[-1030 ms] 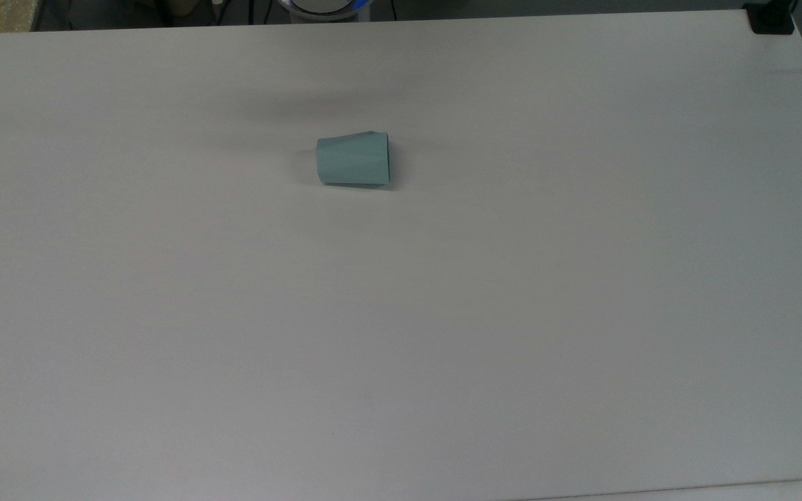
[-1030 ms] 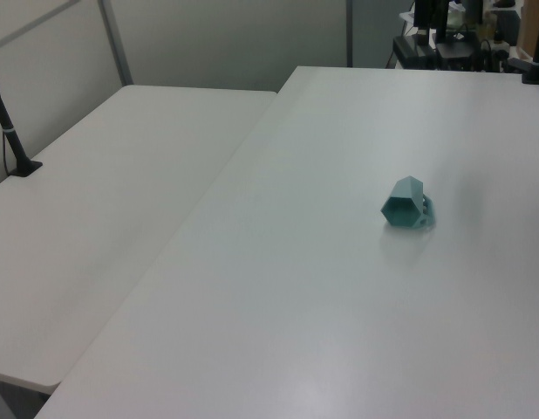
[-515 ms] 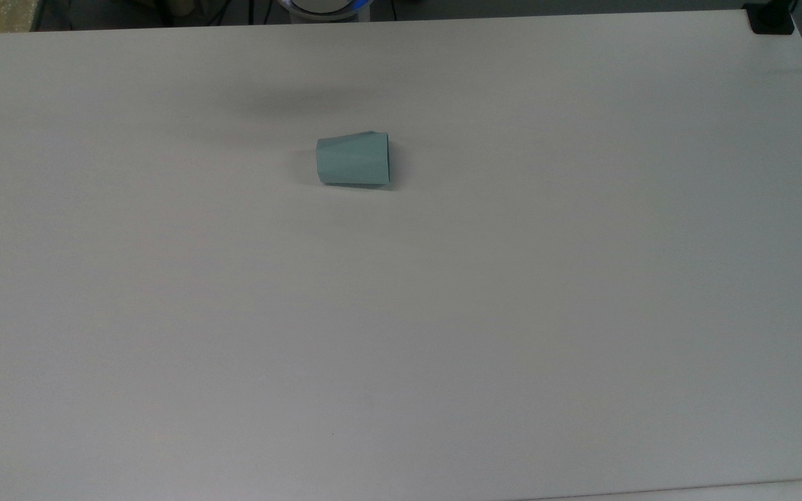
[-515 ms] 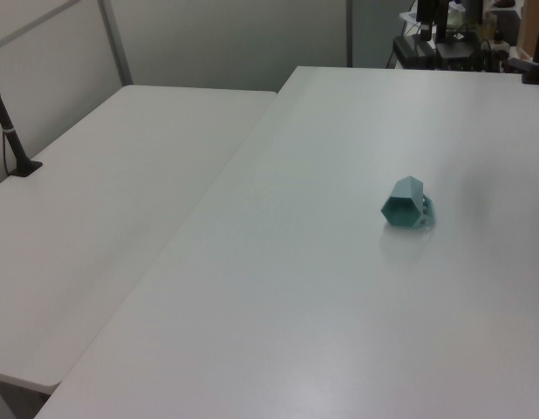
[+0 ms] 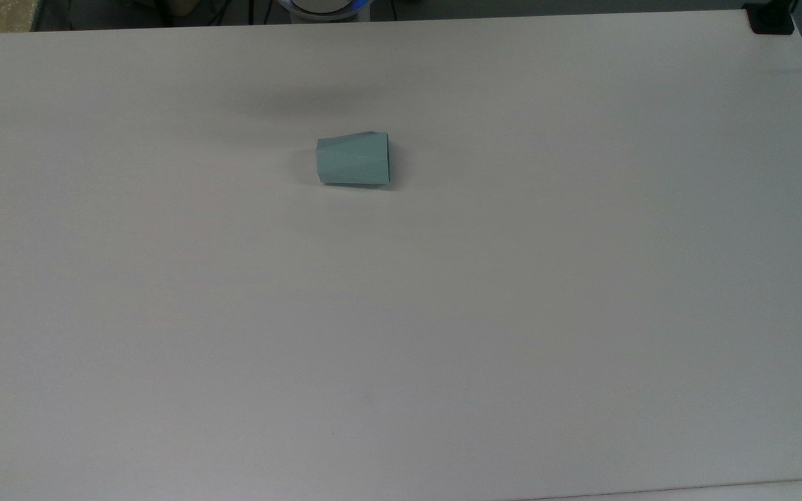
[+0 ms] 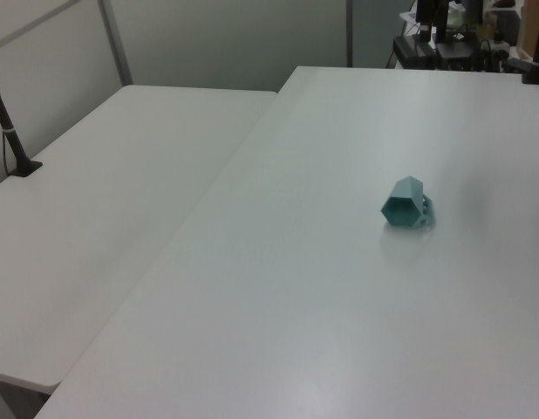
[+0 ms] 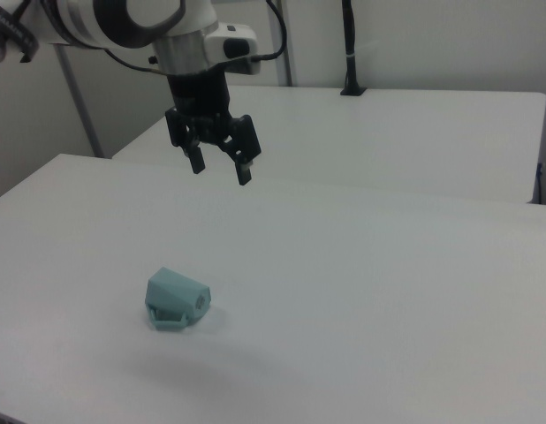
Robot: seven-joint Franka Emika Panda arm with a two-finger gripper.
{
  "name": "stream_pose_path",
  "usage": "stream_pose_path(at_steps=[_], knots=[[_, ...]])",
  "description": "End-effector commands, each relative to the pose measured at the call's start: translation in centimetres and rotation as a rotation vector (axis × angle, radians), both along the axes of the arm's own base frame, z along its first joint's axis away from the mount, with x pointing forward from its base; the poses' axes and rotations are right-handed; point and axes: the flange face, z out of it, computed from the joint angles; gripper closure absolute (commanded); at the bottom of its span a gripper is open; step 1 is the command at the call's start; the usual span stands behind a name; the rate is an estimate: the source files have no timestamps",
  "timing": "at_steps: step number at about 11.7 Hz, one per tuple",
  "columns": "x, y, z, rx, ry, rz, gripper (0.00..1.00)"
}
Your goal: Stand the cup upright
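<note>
Cup (image 7: 175, 300) on its side | handle partly hidden | claw (image 7: 220, 168) spread above

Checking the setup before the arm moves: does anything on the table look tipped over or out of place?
Yes. The cup lies on its side on the white table rather than standing; in the left view its hexagonal mouth faces sideways. The open gripper hangs above the table, apart from it. Nothing looks spilled or broken.

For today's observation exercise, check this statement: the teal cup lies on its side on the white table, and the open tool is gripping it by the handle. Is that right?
Not quite. The cup does lie on its side on the white table, and the tool is open, but it grips nothing: the right view shows it hanging in the air above the table, well apart from the cup.
</note>
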Motion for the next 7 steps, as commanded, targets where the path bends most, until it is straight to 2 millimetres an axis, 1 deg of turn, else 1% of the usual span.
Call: stream_pose_path(at_steps=[1,3,5,7], knots=[[-1.1,4.4,0.6,-0.027,-0.02,0.007,0.0],[-1.5,8.9,0.7,-0.093,-0.034,0.003,0.0],[-2.0,15.0,-0.2,-0.184,-0.061,0.01,0.0],[-3.0,20.3,-0.9,-0.258,-0.103,0.014,0.0]])
